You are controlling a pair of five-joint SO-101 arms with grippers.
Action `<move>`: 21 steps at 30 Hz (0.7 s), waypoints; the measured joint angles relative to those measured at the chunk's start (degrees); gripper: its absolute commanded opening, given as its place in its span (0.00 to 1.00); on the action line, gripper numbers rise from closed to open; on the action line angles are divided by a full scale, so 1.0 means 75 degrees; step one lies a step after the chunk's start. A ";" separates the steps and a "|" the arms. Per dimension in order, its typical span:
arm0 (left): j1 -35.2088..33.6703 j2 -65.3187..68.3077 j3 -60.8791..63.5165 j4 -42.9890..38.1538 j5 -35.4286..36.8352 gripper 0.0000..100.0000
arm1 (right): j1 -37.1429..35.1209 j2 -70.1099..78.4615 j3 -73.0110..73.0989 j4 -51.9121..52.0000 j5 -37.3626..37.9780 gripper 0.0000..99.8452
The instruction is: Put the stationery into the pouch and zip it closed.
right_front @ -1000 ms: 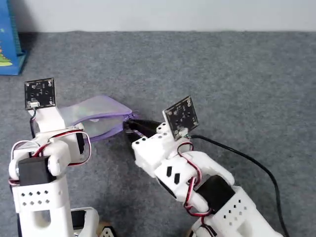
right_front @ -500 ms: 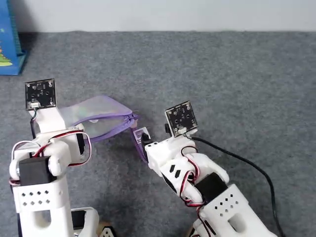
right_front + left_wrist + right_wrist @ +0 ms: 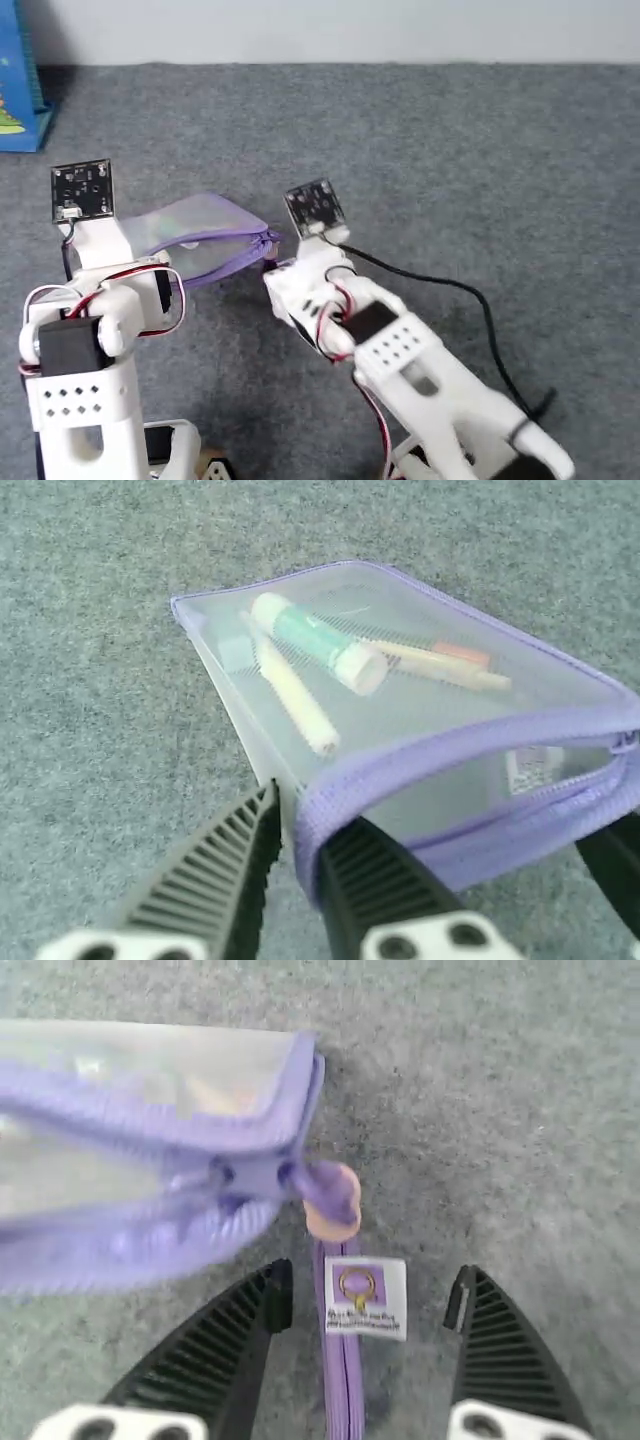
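A translucent pouch (image 3: 205, 238) with purple zip trim lies on the grey carpet. Through its wall (image 3: 400, 670) I see a green glue stick (image 3: 318, 641), pencils (image 3: 292, 694) and a small eraser (image 3: 236, 652). My left gripper (image 3: 290, 805) is shut on the pouch's near corner by the purple trim. My right gripper (image 3: 370, 1278) stands open just off the pouch's other end (image 3: 150, 1150), its fingers either side of the purple strap and white tag (image 3: 366, 1296). The zip pull (image 3: 330, 1200) sits just ahead of the tag. From above, the right gripper (image 3: 270, 268) is next to the pouch's right tip.
A blue box (image 3: 18, 90) stands at the far back left against the white wall. A black cable (image 3: 470, 300) trails from the right arm across the carpet to the right. Bare carpet (image 3: 450, 150) stretches behind and to the right of the pouch.
The right arm opened its gripper and came down, staying close to the pouch's tip. The left arm and the pouch have stayed put.
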 measured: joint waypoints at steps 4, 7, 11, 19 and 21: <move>0.0000 0.0000 0.0000 0.0000 0.0000 0.01 | 0.0000 0.0797 -0.0445 -0.0434 0.0000 0.26; 0.0000 0.0000 0.0000 0.0000 0.0000 0.01 | 0.0000 0.1242 -0.0563 -0.0774 0.0000 0.26; 0.0000 0.0000 0.0000 0.0000 0.0000 0.01 | 0.0000 0.1700 -0.0598 -0.1254 0.0000 0.22; 0.0000 0.0000 0.0000 0.0000 0.0000 0.01 | 0.0328 0.1805 -0.0598 -0.1559 0.0000 0.03; 0.0000 0.0000 0.0000 0.0000 0.0000 0.01 | 0.0363 0.1805 -0.0598 -0.1559 0.0188 0.01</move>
